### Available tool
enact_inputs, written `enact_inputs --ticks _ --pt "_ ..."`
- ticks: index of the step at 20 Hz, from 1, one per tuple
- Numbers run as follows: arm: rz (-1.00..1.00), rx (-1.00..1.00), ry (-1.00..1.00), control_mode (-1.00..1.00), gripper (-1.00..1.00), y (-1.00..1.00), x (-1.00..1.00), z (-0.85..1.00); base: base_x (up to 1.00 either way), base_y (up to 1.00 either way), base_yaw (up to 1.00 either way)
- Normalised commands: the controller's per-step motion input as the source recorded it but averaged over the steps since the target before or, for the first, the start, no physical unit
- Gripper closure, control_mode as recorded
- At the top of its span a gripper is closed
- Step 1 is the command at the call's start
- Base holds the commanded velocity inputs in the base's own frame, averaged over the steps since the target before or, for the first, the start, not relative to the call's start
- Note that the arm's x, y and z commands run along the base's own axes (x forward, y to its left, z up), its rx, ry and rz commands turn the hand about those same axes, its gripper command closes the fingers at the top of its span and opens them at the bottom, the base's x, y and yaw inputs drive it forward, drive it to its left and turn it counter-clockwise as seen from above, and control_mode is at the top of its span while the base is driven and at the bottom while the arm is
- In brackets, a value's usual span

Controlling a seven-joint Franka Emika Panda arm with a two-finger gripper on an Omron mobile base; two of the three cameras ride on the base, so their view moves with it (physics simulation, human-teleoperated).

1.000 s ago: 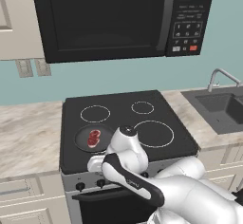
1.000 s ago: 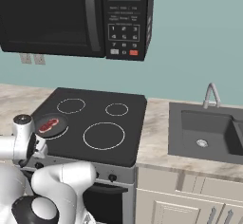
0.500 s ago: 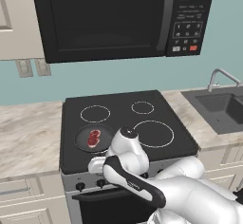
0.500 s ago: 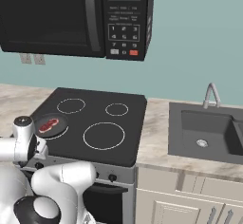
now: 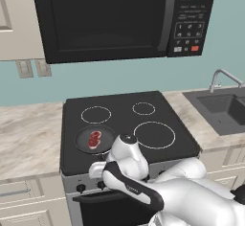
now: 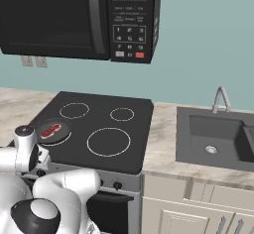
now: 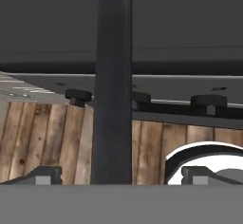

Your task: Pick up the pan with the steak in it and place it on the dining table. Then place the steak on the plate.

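On the front-left burner of the black stove [image 5: 143,119], the pan [image 5: 95,139] is seen lying flat, with the steak [image 5: 94,139] resting near its middle. The steak's long axis is set roughly front to back, tilted slightly. The pan's long handle [image 7: 113,85] is directed toward the stove's front edge and out over it; in the hand view it is shown as a dark bar running straight from top to bottom, with the stove knobs [image 7: 78,96] and wooden floor [image 7: 42,137] behind it. The hand [image 7: 121,175] is held wide open, one fingertip [image 7: 45,174] on each side of the handle, clear of it. To the right, a sink [image 6: 218,139] is set into the marble worktop [image 5: 28,134]. A microwave [image 5: 119,16] is mounted above the stove.
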Motion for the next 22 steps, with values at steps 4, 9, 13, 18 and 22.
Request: enact_inputs --ticks 4,9,13,18,22 --pt "-0.01 -0.01 0.0 -1.0 -1.0 0.05 0.0 -0.18 0.0 0.0 0.0" --pt "0.0 -0.03 0.0 -1.0 1.0 0.07 0.0 -0.15 0.0 0.0 0.0" --pt "0.0 0.0 0.0 -1.0 1.0 0.0 0.0 0.0 0.0 0.0 0.0" --pt "-0.01 0.02 -0.01 -1.0 1.0 0.0 -0.02 0.06 0.0 0.0 0.0" --pt "-0.04 0.04 -0.06 -1.0 1.0 0.0 -0.19 0.41 0.0 0.0 0.0"
